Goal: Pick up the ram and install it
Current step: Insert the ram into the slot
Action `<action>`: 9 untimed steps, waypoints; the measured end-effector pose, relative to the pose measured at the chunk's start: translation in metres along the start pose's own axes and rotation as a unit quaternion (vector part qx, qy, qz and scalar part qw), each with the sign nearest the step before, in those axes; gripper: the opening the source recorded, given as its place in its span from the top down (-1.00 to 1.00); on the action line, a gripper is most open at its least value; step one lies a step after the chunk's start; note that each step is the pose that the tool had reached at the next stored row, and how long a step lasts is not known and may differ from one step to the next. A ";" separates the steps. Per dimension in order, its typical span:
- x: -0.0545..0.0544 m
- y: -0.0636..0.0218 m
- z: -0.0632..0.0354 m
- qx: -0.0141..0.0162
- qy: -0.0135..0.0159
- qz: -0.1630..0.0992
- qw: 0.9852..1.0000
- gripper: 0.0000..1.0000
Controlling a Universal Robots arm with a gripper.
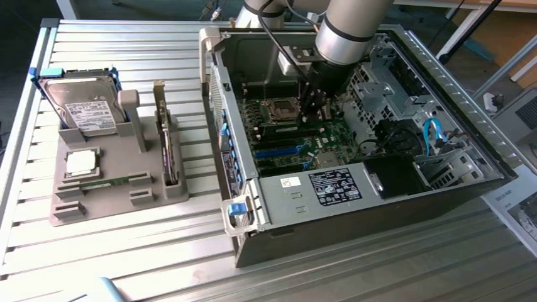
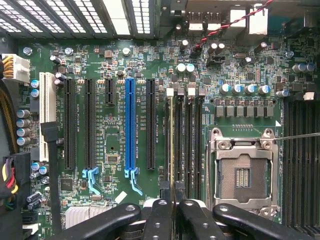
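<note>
Green ram stick stands edge-on, pinched between your gripper's nearly closed fingers, over the memory slots beside the CPU socket. Keep it upright, parallel to its slot, and press evenly.

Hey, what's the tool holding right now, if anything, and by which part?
The tool holds the ram, a thin stick seen edge-on. Its fingers pinch it by the long edge that faces the wrist camera, over the motherboard's memory slots.
</note>
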State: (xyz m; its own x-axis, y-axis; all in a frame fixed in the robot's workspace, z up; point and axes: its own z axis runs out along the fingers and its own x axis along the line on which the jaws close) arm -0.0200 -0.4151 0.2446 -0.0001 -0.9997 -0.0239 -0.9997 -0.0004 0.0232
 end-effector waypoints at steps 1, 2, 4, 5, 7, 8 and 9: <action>0.000 0.0000 0.0001 0.000 0.000 0.000 1.000 0.76; 0.000 0.0000 0.0003 0.000 0.000 0.000 1.000 0.76; 0.000 0.0000 0.0017 0.000 0.000 0.000 1.000 0.76; 0.000 -0.0001 0.0026 0.000 0.000 0.000 1.000 0.76; 0.000 -0.0001 0.0027 0.000 0.000 0.000 1.000 0.76; 0.000 -0.0001 0.0028 0.000 0.000 0.000 1.000 0.76; 0.000 -0.0001 0.0028 0.000 0.000 0.000 1.000 0.76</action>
State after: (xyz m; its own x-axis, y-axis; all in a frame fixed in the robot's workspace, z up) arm -0.0200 -0.4153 0.2417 -0.0001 -0.9997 -0.0239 -0.9997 -0.0004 0.0233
